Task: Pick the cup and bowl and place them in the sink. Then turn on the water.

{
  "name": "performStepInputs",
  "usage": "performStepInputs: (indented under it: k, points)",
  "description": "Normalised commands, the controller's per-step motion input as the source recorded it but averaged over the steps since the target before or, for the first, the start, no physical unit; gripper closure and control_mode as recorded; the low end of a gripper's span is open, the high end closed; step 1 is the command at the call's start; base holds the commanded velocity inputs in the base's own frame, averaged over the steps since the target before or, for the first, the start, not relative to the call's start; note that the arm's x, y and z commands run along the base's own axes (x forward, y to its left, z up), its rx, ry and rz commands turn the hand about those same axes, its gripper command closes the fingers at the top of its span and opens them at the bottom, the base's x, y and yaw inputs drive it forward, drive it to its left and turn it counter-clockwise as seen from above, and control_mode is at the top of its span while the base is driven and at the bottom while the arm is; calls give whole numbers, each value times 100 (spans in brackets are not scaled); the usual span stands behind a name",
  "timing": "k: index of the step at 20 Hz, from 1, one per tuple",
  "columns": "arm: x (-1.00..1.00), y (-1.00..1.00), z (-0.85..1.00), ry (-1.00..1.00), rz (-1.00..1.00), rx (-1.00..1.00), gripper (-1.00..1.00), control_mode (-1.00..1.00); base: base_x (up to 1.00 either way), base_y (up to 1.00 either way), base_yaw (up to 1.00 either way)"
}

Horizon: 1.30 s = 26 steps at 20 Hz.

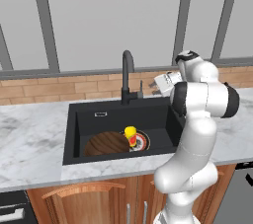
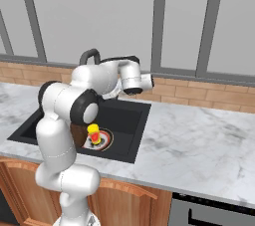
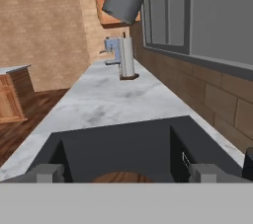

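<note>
The black sink (image 1: 163, 119) holds both things. The brown wooden bowl (image 1: 106, 144) lies on its floor at the front left. The small yellow cup (image 1: 130, 134) stands upright beside the bowl, on the red-and-white plate (image 1: 142, 141). From the right base view the cup (image 2: 93, 133) shows past my arm, which covers most of the bowl (image 2: 77, 131). My gripper (image 1: 159, 85) hovers open above the sink's back right corner, right of the black faucet (image 1: 127, 77), holding nothing. In the hand view the gripper (image 3: 126, 173) looks across the basin (image 3: 123, 146) over the bowl's rim (image 3: 121, 177). No water is in view.
Marble counter (image 1: 29, 134) runs on both sides of the sink, with a brick backsplash (image 1: 59, 87) and windows behind. Far down the counter stand a coffee machine (image 3: 112, 50) and a paper towel roll (image 3: 127, 59). Wooden cabinets (image 1: 94, 198) sit below.
</note>
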Motion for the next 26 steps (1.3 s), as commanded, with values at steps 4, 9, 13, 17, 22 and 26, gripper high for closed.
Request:
performStepInputs:
  k: [4, 9, 13, 17, 22, 26]
  points:
    - [29, 10, -10, 0, 0, 0, -100, -100, 0, 0, 0]
    - [30, 4, -9, 0, 0, 0, -100, -100, 0, 0, 0]
    - [27, -6, -10, 0, -1, 0, -100, -100, 0, 0, 0]
    - [20, -23, -16, 0, -6, 0, -100, -100, 0, 0, 0]
    - [16, -26, -18, 0, -7, 0, -100, -100, 0, 0, 0]
    - [25, -14, -17, 0, -4, 0, -100, -100, 0, 0, 0]
